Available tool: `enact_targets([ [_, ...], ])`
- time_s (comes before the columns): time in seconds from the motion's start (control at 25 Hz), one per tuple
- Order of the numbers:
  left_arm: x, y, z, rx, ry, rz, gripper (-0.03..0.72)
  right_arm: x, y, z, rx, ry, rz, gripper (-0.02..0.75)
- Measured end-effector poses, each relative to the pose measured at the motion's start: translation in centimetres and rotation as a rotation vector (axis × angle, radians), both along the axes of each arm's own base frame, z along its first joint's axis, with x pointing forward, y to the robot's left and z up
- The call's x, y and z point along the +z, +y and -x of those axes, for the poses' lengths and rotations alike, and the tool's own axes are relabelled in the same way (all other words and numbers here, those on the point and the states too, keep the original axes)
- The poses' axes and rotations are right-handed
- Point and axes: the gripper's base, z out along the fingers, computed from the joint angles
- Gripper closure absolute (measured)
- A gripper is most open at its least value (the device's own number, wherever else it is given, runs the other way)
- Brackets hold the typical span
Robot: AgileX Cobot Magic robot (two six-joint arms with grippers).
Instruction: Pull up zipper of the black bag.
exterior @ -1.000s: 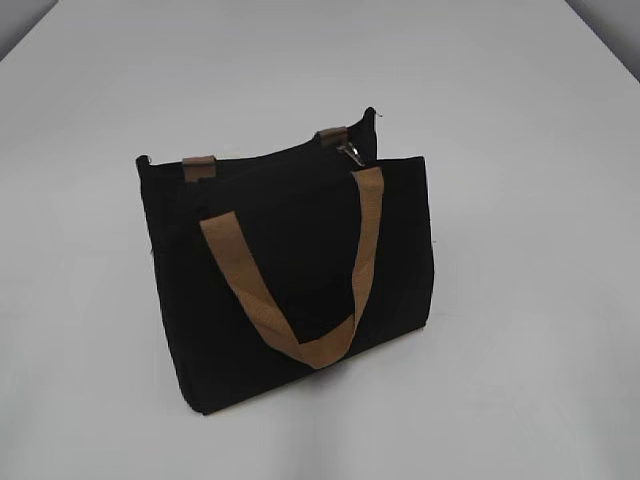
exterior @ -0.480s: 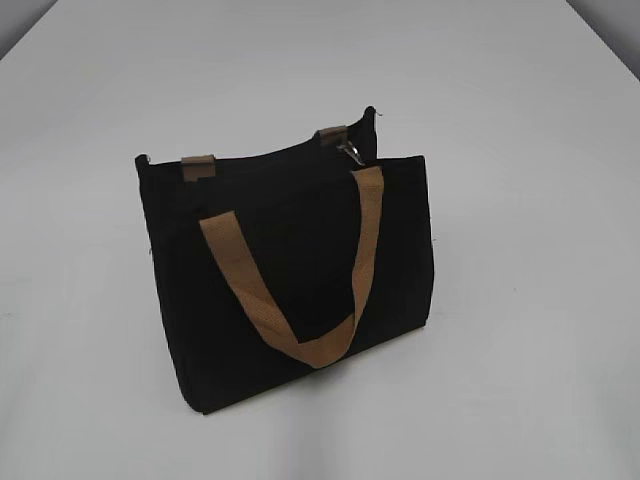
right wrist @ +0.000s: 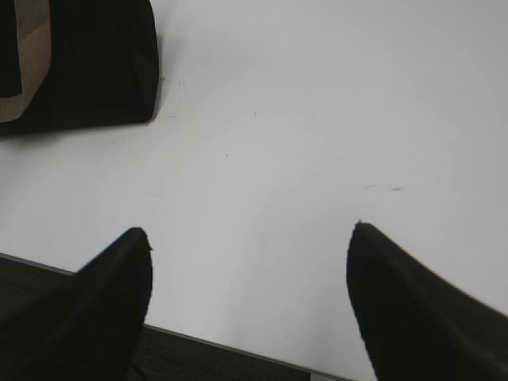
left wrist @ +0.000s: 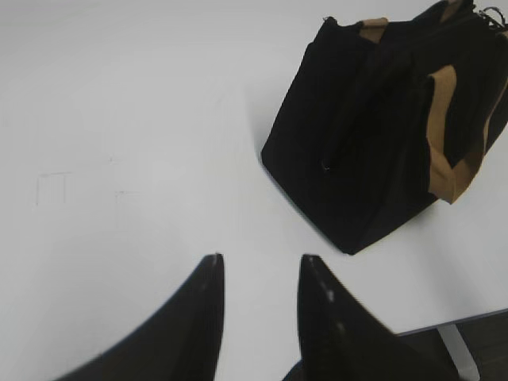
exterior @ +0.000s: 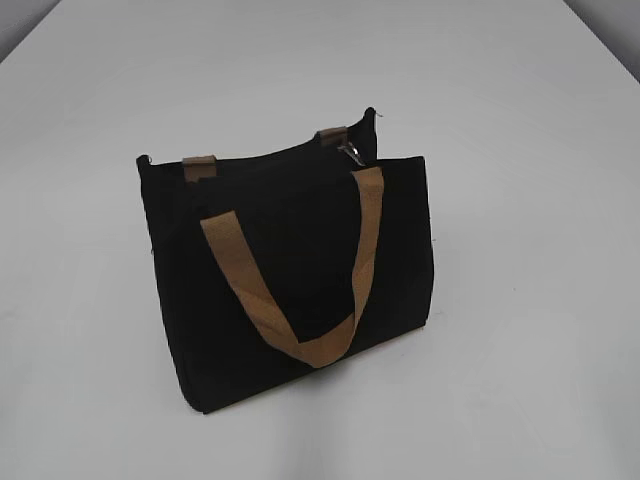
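The black bag stands upright on the white table, with a tan handle hanging down its front. The zipper runs along the top edge and its silvery ring pull sits near the right end. No gripper shows in the exterior view. In the left wrist view the bag is at the upper right, and my left gripper is open and empty above bare table, well short of the bag. In the right wrist view the bag's corner is at the upper left, and my right gripper is wide open and empty.
The white table spreads around the bag on all sides. Its front edge shows in the right wrist view and in the left wrist view, with dark floor below.
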Motion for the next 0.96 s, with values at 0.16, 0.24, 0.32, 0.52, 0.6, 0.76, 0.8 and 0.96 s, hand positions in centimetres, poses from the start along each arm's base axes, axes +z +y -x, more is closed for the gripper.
enact_targets([
  [0.16,-0.03,0.06,0.66,0.090,-0.047,0.007,0.456,0.00,0.00,0.00,0.000,0.000,0.000,0.147],
  [0.24,-0.05,0.02,0.66,0.127,-0.051,0.007,0.456,0.00,0.01,0.16,-0.011,-0.011,-0.005,0.147],
  [0.32,-0.05,0.00,0.64,0.143,-0.051,0.006,0.458,0.00,0.02,0.31,-0.052,-0.024,-0.007,0.147],
  [0.52,-0.05,0.01,0.66,0.141,-0.052,0.007,0.458,0.01,0.17,0.25,-0.142,-0.024,-0.016,0.147],
  [0.6,-0.05,0.01,0.66,0.141,-0.052,0.007,0.458,0.02,0.18,0.24,-0.146,-0.024,-0.017,0.147],
  [0.76,-0.05,0.01,0.66,0.141,-0.052,0.007,0.458,0.02,0.20,0.24,-0.145,-0.024,-0.019,0.147],
  [0.8,-0.05,0.01,0.66,0.141,-0.052,0.007,0.458,0.02,0.20,0.24,-0.145,-0.024,-0.019,0.147],
  [0.96,-0.05,0.01,0.66,0.141,-0.052,0.007,0.459,0.02,0.20,0.24,-0.145,-0.024,-0.019,0.147],
])
